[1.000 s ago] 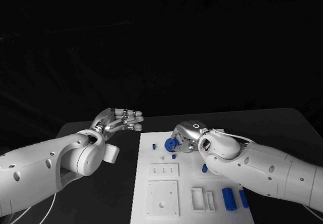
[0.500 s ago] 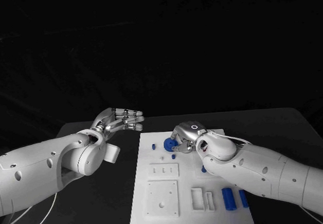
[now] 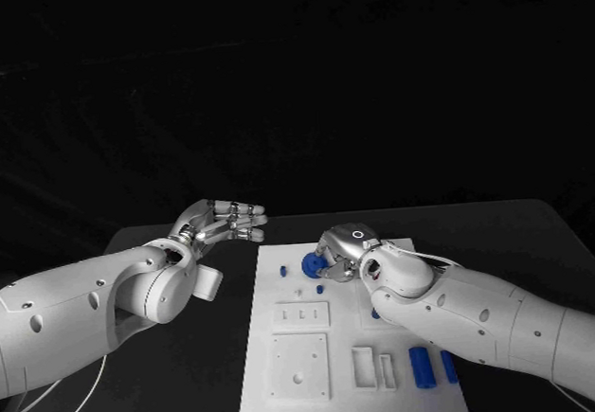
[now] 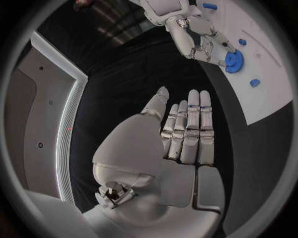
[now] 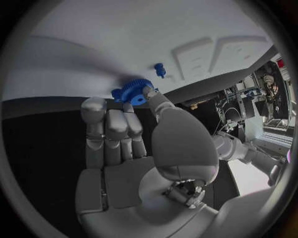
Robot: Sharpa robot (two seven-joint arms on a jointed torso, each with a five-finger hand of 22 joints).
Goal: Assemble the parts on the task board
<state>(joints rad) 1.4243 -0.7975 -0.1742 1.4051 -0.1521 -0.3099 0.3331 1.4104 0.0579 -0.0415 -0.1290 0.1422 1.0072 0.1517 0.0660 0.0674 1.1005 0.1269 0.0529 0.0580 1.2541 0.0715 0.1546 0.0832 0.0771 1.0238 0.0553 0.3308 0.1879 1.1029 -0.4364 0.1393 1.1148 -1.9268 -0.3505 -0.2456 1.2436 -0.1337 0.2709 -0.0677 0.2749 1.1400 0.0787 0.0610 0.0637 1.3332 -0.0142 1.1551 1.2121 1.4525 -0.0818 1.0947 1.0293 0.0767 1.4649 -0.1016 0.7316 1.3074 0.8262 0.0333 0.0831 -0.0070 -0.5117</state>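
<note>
Black table (image 3: 519, 238) carries white task board (image 3: 297, 396). Left hand (image 3: 224, 221) hovers off the board's far-left corner, fingers extended, holding nothing. Right hand (image 3: 340, 255) pinches blue gear (image 5: 132, 91) at board's far end; small blue peg (image 5: 160, 70) nearby.

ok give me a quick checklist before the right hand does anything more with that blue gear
1. Blue gear is at the right hand's fingertips: ok, the right wrist view shows them touching it.
2. Gear seated on a post: cannot tell, the fingers hide its underside.
3. Left hand clear of the task board: ok, it hovers over the black table beside the board, holding nothing, fingers straight.
4. Small blue peg near the gear free of the hand: ok, it stands apart from the fingers.
5. Other blue parts untouched at the board's near end: ok.
</note>
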